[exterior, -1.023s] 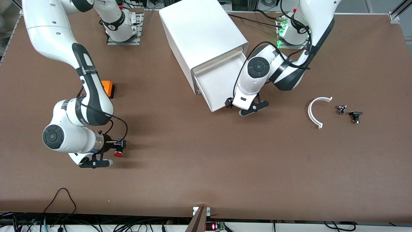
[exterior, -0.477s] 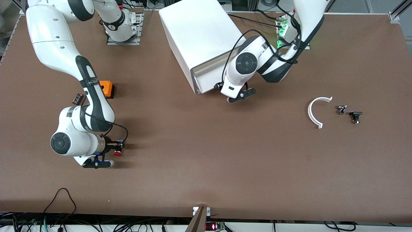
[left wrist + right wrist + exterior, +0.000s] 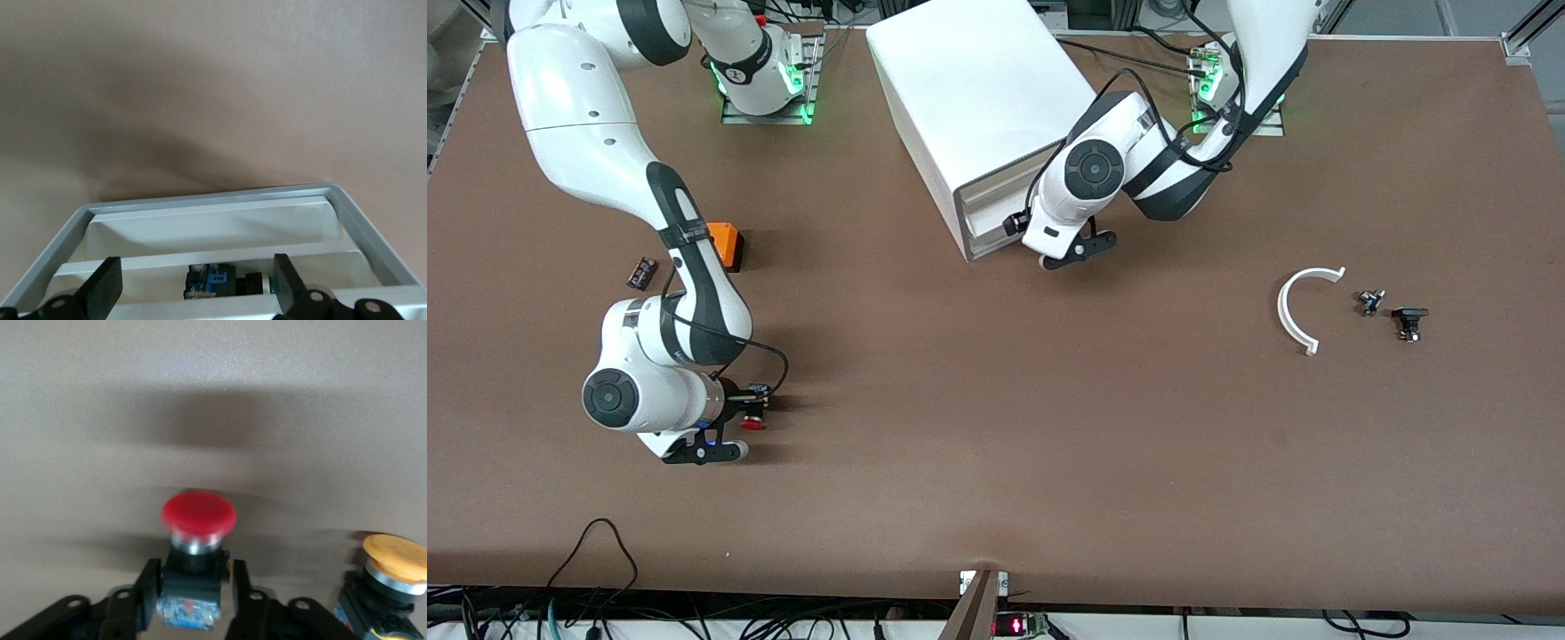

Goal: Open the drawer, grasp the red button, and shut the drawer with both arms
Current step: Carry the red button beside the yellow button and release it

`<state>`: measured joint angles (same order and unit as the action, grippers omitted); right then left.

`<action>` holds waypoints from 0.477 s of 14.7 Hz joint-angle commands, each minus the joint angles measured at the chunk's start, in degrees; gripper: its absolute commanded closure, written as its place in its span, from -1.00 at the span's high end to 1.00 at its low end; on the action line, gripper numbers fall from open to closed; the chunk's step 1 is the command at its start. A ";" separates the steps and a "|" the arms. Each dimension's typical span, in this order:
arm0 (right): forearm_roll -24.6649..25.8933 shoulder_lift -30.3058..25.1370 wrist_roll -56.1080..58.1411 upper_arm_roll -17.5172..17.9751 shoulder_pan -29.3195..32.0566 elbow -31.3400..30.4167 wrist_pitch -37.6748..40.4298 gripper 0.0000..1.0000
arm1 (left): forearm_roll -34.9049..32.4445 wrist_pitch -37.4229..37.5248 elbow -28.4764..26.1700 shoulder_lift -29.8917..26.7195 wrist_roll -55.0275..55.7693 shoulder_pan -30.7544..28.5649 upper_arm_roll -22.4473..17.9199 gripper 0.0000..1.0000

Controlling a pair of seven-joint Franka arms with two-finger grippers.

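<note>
Two arms over a brown worktop [image 3: 996, 427]; cables along the edge nearest the front cam.

White cabinet [image 3: 978, 98] stands between the two bases, drawer [image 3: 996, 218] pushed nearly flush w/ the grey-rimmed front.

Left hand [image 3: 1021, 224] sits at the cabinet front. Its fingers [image 3: 103, 290] are spread wide apart in the left wrist view, gripping nothing; a black-and-blue part lies in the drawer compartment between them.

Right hand [image 3: 751, 409] is low over the worktop toward the right arm's end, half open around the button [image 3: 197, 550]: black body between both fingers, red cap sticking out past the tips. Yellow-capped button [image 3: 393, 577] just beside it in the right wrist view.

Orange box [image 3: 725, 244] sits near the right forearm, small dark part [image 3: 641, 272] close by. White curved piece [image 3: 1298, 307] and two small dark parts [image 3: 1392, 313] lie toward the left arm's end.
</note>
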<state>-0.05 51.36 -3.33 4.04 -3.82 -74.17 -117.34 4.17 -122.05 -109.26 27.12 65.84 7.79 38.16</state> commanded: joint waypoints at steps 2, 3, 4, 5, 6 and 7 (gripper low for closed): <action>0.40 -0.82 0.26 0.70 0.56 0.78 -0.43 0.98 | 1.89 2.07 0.19 0.65 0.17 -0.14 1.30 1.00; 0.23 -1.35 0.26 0.70 0.74 0.78 -0.52 0.98 | 2.24 2.86 0.19 0.65 0.00 -0.14 1.30 1.00; 0.23 -2.22 0.69 0.79 0.74 0.87 -0.52 0.98 | 2.24 3.13 0.28 0.65 -0.01 -0.14 1.30 1.00; 0.40 -3.45 0.61 0.79 0.74 0.87 -0.43 0.98 | 2.68 3.22 0.19 0.57 -0.01 -0.14 1.30 1.00; 0.49 -4.85 0.17 0.79 0.65 0.87 -0.43 0.98 | 3.29 3.22 0.28 0.65 -0.09 -0.14 1.30 1.00; 0.40 -6.78 0.34 0.79 0.65 0.52 -0.08 0.98 | 3.73 3.22 0.28 0.65 -0.18 -0.14 1.30 1.00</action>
<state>-0.05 49.01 -3.33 4.05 -3.76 -72.23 -118.20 5.67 -120.20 -109.26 27.73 65.88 7.78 38.90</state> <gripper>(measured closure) 0.009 0.000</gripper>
